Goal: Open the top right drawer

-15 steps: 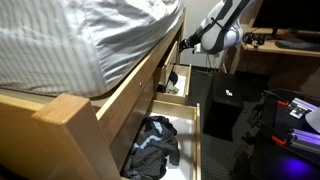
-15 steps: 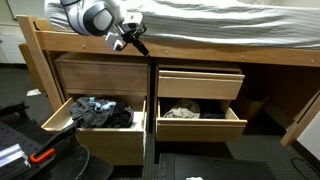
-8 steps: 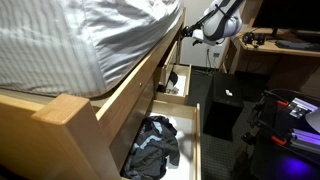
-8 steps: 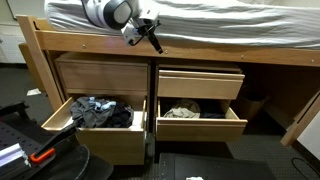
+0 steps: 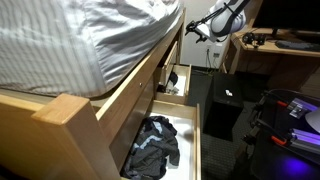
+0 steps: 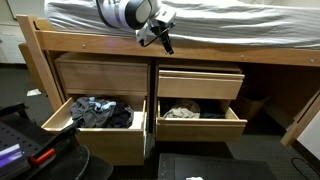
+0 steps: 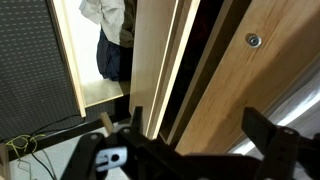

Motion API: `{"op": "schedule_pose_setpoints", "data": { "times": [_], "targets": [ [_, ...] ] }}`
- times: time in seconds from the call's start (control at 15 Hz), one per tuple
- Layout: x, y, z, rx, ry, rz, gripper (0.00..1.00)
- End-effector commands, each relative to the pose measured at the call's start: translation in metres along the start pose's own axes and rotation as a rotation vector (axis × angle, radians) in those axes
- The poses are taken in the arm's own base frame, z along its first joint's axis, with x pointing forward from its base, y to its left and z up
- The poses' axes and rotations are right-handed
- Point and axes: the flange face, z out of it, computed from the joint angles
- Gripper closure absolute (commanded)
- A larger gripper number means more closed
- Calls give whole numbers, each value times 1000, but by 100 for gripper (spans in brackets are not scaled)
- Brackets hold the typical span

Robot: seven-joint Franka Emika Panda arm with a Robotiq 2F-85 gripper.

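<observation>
End effector: the black two-fingered end effector (image 6: 162, 40) hangs in front of the bed's side rail, above the drawers and touching none of them. In the wrist view (image 7: 185, 150) its fingers (image 7: 268, 132) are spread wide with nothing between them.
Arm: the silver and black robot arm (image 6: 125, 12) reaches in level with the mattress edge. In an exterior view (image 5: 228, 14) it shows up at the far end of the bed.
Task's thing: the pale wooden top right drawer (image 6: 200, 84) sits under the rail, below the end effector and a little to one side. Its front is out a crack; a strip of its dark inside shows.
Neighbour: the pale wooden top left drawer (image 6: 100, 76) looks closed.
Lower left: the pulled-out bottom left drawer (image 6: 60, 118) holds a heap of dark grey and blue clothes (image 6: 100, 110), seen again close up in an exterior view (image 5: 152, 145).
Lower right: the pulled-out bottom right drawer (image 6: 200, 125) holds a crumpled light-coloured cloth (image 6: 182, 112).
Bed: the light wooden bed frame (image 6: 90, 45) carries a mattress under a grey striped sheet (image 5: 80, 40).
Rail detail: the wrist view shows a small round metal screw head (image 7: 253, 41) set in the wood.
Nearby: a black boxy case (image 5: 225, 105) stands on the floor beside the open drawers.
</observation>
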Motion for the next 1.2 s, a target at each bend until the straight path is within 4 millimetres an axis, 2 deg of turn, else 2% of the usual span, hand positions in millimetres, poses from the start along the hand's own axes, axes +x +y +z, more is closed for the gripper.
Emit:
{"op": "schedule_pose_setpoints", "data": {
  "times": [0.0,0.13,0.33,0.4,0.53,0.8,1.07,1.13],
  "targets": [
    [-22,-5,25,-48,-55,-90,0],
    [-44,-7,54,-40,-189,-114,0],
    [-60,-10,81,9,-339,-144,0],
    [-71,-13,61,-27,-281,-132,0],
    [-68,-9,75,-2,-321,-130,0],
    [-63,-5,85,-6,-289,-103,0],
    [-59,16,131,-124,-340,51,0],
    [-63,10,106,-96,-324,12,0]
  ]
}}
